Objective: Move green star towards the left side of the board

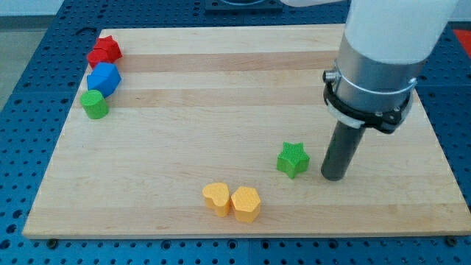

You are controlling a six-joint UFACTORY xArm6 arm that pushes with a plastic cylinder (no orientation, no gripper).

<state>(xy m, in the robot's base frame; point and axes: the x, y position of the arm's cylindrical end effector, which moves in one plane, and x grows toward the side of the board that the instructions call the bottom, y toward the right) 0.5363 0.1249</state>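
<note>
The green star [293, 159] lies on the wooden board [221, 103], right of centre and toward the view's bottom. My tip [334, 177] rests on the board just to the star's right, a small gap away and a little lower in the view. The dark rod rises from it into the white arm at the view's top right.
A red star [104, 51], a blue block [103, 79] and a green cylinder [94, 104] stand in a column at the board's upper left edge. A yellow heart [216, 197] and a yellow hexagon-like block [246, 204] touch near the bottom edge, left of the green star.
</note>
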